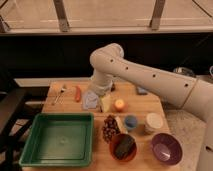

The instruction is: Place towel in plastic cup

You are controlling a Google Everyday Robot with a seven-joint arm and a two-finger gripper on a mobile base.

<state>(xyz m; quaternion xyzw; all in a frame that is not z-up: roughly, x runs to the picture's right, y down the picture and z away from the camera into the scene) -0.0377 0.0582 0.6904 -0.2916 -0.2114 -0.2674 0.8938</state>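
Observation:
The towel, a pale grey-blue wrinkled cloth, lies on the wooden table left of centre. My gripper hangs at the end of the white arm, right over the towel's upper right edge; whether it touches the cloth I cannot tell. The plastic cup, small and light blue, stands upright to the right and nearer the front, beside a white cup.
A green tray fills the front left. A purple bowl, an orange bowl with a dark object and dark grapes stand in front. A small orange object, a red-orange carrot, a fork and a blue block lie around the towel.

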